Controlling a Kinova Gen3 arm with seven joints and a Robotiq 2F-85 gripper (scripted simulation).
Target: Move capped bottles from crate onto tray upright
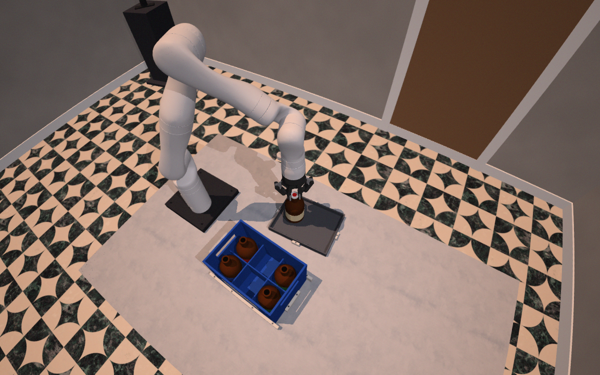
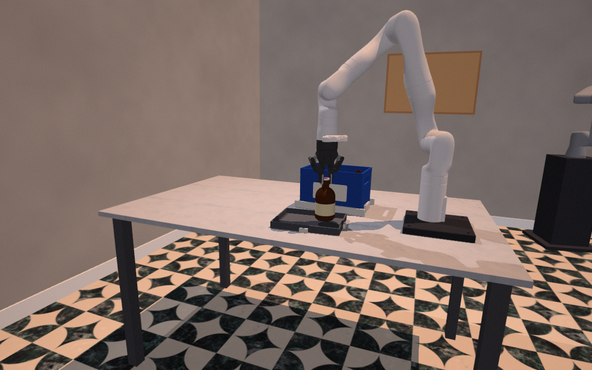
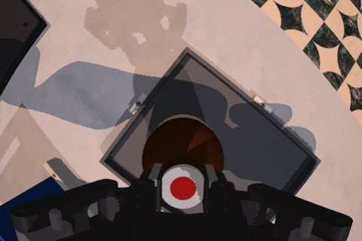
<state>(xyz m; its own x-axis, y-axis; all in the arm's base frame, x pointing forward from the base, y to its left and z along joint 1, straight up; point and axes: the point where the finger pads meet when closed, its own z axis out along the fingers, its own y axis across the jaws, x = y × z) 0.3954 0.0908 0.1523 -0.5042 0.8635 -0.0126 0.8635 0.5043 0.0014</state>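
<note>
On the pale counter (image 1: 386, 298), the gripper (image 1: 294, 192) clamps the capped bottle (image 1: 294, 209) by its neck, upright, long axis vertical, plain cream label, in the tray (image 1: 325, 223) corner.

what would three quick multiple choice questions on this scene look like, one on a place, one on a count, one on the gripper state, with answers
1. Where is the capped bottle?
A. in the blue crate
B. upright over a corner of the dark tray
C. lying on the table beside the arm's base

2. How many bottles are in the crate?
A. two
B. six
C. four

3. What state is the gripper in?
A. shut on the bottle's cap end
B. wide open above the crate
C. shut on nothing

Answers:
1. B: the top and exterior views show it standing upright at the tray corner nearest the arm.
2. C: the top view shows four brown bottles, with the two middle compartments holding none.
3. A: the wrist view shows the fingers pressed on either side of the red-dotted cap.
</note>
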